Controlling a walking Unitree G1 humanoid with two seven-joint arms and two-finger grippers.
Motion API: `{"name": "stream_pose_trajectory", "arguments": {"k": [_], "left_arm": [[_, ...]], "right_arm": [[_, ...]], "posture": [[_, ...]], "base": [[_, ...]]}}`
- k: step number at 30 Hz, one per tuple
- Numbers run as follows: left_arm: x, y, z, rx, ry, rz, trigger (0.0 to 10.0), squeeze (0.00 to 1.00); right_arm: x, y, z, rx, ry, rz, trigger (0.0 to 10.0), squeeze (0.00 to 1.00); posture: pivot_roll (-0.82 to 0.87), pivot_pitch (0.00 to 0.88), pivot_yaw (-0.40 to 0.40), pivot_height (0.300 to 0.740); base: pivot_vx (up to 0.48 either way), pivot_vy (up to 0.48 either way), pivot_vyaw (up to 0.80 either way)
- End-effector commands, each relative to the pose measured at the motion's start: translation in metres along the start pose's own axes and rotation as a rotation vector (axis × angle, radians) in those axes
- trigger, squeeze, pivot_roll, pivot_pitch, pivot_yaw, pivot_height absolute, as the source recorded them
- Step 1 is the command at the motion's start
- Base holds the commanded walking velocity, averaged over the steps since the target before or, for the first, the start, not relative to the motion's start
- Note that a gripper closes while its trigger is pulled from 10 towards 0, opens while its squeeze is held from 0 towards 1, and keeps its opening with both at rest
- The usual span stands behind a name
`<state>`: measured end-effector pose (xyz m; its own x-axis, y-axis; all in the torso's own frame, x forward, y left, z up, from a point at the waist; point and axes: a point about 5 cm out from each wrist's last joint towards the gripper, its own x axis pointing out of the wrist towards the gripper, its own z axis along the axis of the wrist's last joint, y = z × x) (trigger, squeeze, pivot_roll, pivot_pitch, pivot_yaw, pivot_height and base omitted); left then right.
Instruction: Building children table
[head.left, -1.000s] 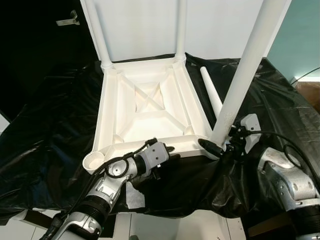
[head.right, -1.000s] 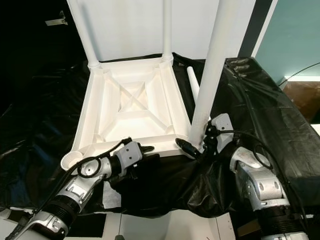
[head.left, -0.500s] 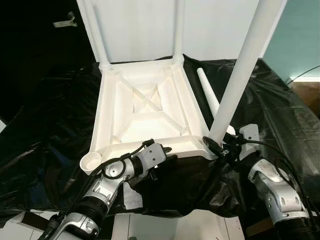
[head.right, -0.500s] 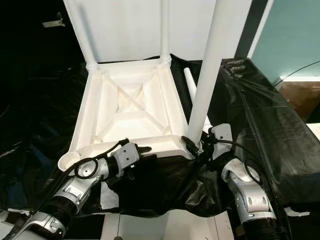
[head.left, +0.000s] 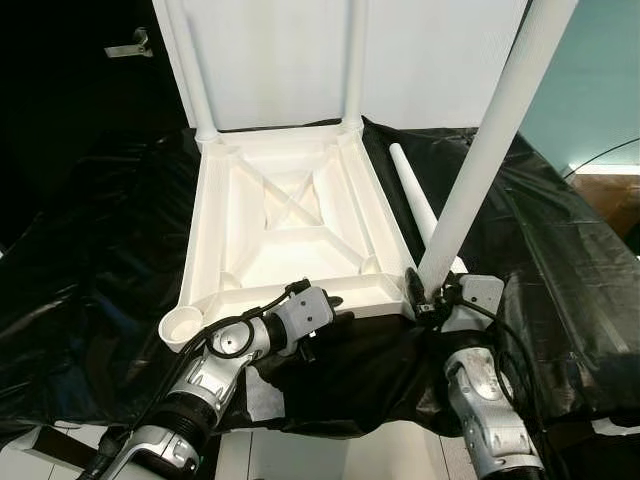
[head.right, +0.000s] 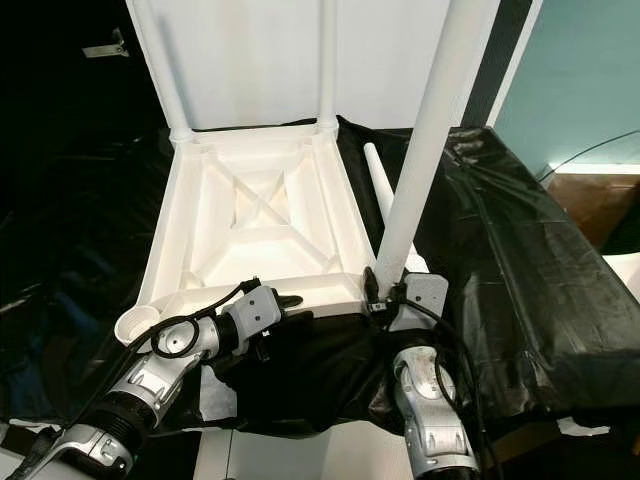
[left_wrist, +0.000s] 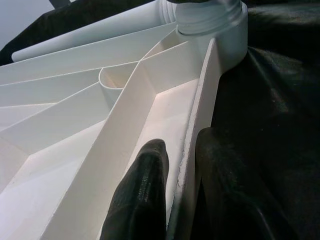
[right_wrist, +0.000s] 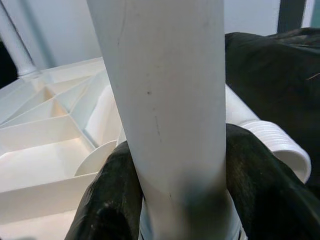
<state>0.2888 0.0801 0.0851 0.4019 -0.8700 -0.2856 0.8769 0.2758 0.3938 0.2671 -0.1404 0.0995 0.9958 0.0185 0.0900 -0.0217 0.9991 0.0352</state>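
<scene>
The white table top (head.left: 205, 230) lies upside down on a black sheet. Two white legs (head.left: 195, 70) stand in its far corners. A third white leg (head.left: 480, 160) leans up to the right, its base at the near right corner socket (left_wrist: 210, 20). My right gripper (head.left: 425, 295) is shut on this leg just above the base, fingers (right_wrist: 107, 200) wrapped around it. My left gripper (head.left: 335, 305) is shut on the table top's near rim (left_wrist: 200, 100), one finger (left_wrist: 145, 195) inside the wall and one outside. The near left socket (head.left: 183, 323) is empty.
A loose white leg (head.left: 412, 190) lies on the black sheet (head.left: 560, 260) right of the table top, its threaded end (right_wrist: 270, 140) close behind my right gripper. A white wall panel (head.left: 430, 50) stands behind. White paper (head.left: 262, 390) sticks out under the sheet's front edge.
My right arm has swung left from the far right side to straight in front of the near right corner, still holding the leg. The left gripper has stayed on the rim.
</scene>
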Motion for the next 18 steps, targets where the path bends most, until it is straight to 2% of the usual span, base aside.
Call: {"name": "stream_pose_trajectory", "arguments": {"k": [1, 5, 6, 7, 8, 9, 10, 13, 14, 16, 18], "left_arm": [[0.001, -0.025, -0.017, -0.028, 0.07, -0.122, 10.0, 0.0], [0.001, -0.022, -0.017, -0.024, 0.072, -0.12, 10.0, 0.0], [0.001, -0.021, -0.017, -0.023, 0.073, -0.119, 10.0, 0.0], [0.001, -0.021, -0.017, -0.023, 0.073, -0.119, 10.0, 0.0], [0.001, -0.021, -0.017, -0.022, 0.074, -0.118, 10.0, 0.0], [0.001, -0.021, -0.017, -0.022, 0.074, -0.118, 10.0, 0.0], [0.001, -0.021, -0.017, -0.022, 0.075, -0.117, 10.0, 0.0], [0.001, -0.021, -0.017, -0.022, 0.075, -0.117, 10.0, 0.0], [0.002, -0.021, -0.016, -0.023, 0.075, -0.119, 10.0, 0.0], [0.002, -0.021, -0.016, -0.023, 0.075, -0.119, 10.0, 0.0], [0.002, -0.021, -0.016, -0.022, 0.075, -0.119, 10.0, 0.0]], "right_arm": [[-0.001, -0.019, -0.015, -0.029, 0.086, -0.151, 0.0, 0.0], [0.0, -0.014, -0.015, -0.019, 0.094, -0.096, 0.0, 0.0], [-0.001, -0.012, -0.014, -0.024, 0.095, -0.057, 2.9, 0.0], [-0.001, -0.012, -0.014, -0.024, 0.095, -0.057, 2.9, 0.0], [-0.001, -0.012, -0.012, -0.041, 0.084, -0.024, 10.0, 0.0], [-0.001, -0.012, -0.012, -0.041, 0.084, -0.024, 10.0, 0.0], [0.002, -0.023, -0.003, -0.092, 0.038, 0.023, 10.0, 0.0], [0.004, -0.027, 0.001, -0.108, 0.022, 0.032, 10.0, 0.0], [0.011, -0.04, 0.013, -0.17, -0.023, 0.059, 10.0, 1.0], [0.011, -0.04, 0.013, -0.17, -0.023, 0.059, 10.0, 1.0], [0.015, -0.045, 0.022, -0.21, -0.047, 0.107, 10.0, 1.0]], "posture": [[-0.03, 0.007, -0.005, 0.74], [-0.03, 0.003, -0.002, 0.74], [-0.03, 0.003, -0.002, 0.74], [-0.03, 0.003, -0.002, 0.74], [-0.03, 0.002, -0.001, 0.74], [-0.03, 0.002, -0.001, 0.74], [-0.04, 0.0, 0.003, 0.74], [-0.04, 0.0, 0.003, 0.74], [-0.05, 0.003, 0.001, 0.74], [-0.05, 0.003, 0.001, 0.74], [-0.05, 0.005, -0.002, 0.74]], "base": [[0.0, 0.0, 0.0], [0.0, 0.0, 0.0], [0.0, 0.0, 0.0], [0.0, 0.0, 0.0], [0.0, 0.0, 0.0], [0.0, 0.0, 0.0], [0.0, 0.0, 0.0], [0.0, 0.0, 0.0], [0.0, 0.0, 0.0], [0.0, 0.0, 0.0], [0.0, 0.0, 0.0]]}}
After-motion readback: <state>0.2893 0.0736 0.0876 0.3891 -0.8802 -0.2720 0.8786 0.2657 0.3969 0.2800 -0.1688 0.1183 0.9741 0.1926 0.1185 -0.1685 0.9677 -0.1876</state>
